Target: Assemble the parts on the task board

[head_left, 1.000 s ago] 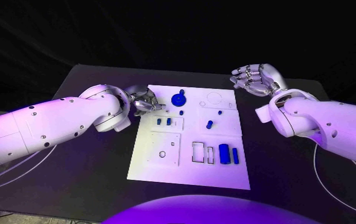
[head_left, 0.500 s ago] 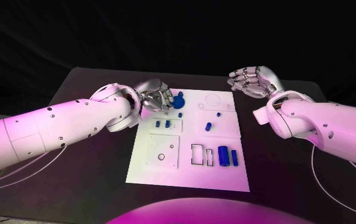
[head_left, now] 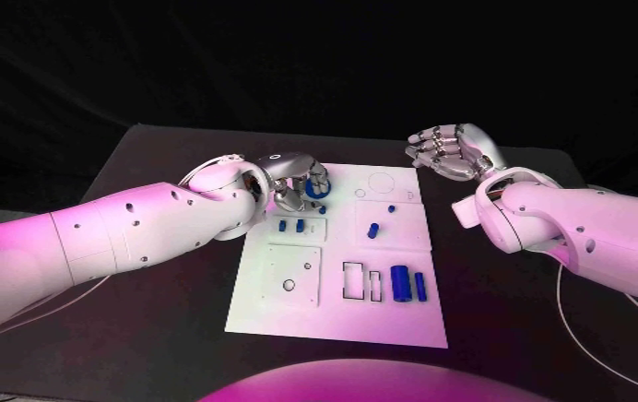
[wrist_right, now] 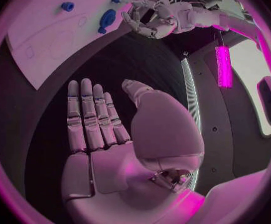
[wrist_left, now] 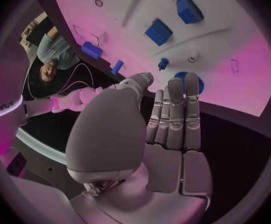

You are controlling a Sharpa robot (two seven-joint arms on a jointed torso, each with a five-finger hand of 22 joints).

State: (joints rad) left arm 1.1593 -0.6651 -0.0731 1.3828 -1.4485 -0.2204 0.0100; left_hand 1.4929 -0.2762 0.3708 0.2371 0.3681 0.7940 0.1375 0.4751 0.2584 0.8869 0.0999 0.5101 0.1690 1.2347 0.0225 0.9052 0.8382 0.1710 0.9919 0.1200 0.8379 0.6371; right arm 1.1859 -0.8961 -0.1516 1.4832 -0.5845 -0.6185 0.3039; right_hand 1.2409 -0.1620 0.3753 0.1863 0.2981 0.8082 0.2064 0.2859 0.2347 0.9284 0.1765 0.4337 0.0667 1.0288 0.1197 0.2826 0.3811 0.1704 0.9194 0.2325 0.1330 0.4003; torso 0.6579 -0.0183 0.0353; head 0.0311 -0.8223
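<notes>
Reaching in from the table's left side, the left arm (head_left: 133, 231) lies across the far-left corner of the task board (head_left: 339, 314), its left hand (head_left: 290, 181) hovering over the board's far-left part. Fingers there look loosely curled in head view; in left wrist view they run straight and side by side toward the round blue part (wrist_left: 187, 82), thumb off to one side, nothing gripped. Cannot tell if fingertips touch that part. Same round blue part (head_left: 319, 183) sits just beside the hand in head view, partly hidden by it.

Right arm (head_left: 559, 222) comes in from the table's right side, bent, with the right hand (head_left: 450, 151) raised off the board beyond its far-right corner, over black table (head_left: 159, 328). Fingers there are close together and slightly bent, palm empty; right wrist view shows them extended and side by side, holding nothing.

Parts on the board: two small blue pieces (head_left: 291, 225) in a recess near the left hand, one short blue piece (head_left: 373, 230) mid-board, a small blue peg (head_left: 394, 207) beyond it, two upright blue blocks (head_left: 408, 283) near the front-right.
</notes>
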